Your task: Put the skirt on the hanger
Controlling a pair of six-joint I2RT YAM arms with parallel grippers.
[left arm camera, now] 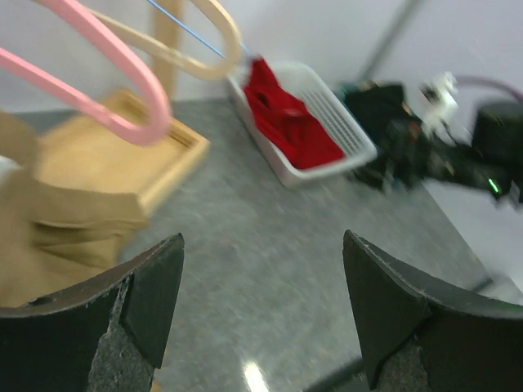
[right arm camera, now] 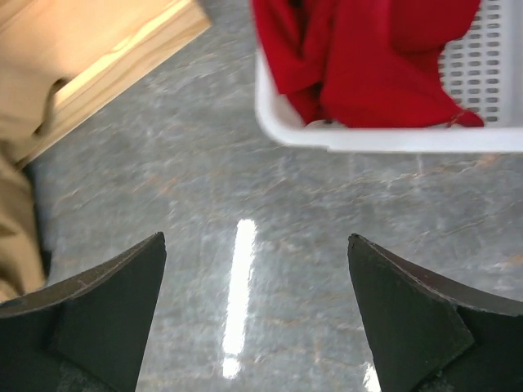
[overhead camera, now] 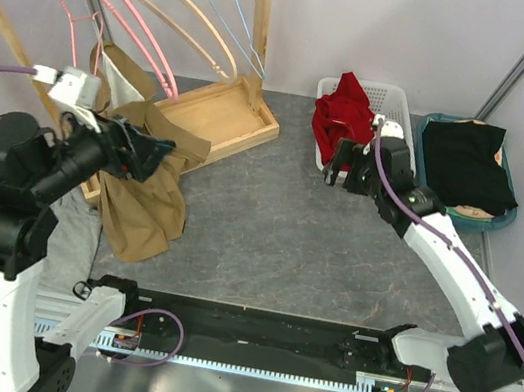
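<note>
Our left gripper (left arm camera: 261, 241) and right gripper (right arm camera: 255, 241) both gape wide, holding nothing. The tan skirt (overhead camera: 144, 201) hangs on the rack at the desk's (overhead camera: 270, 208) left, near the pink hanger (overhead camera: 140, 22). We judge it already hung.

Pale walls (overhead camera: 393, 26) meet a mottled grey floor (overhead camera: 267, 227).
</note>
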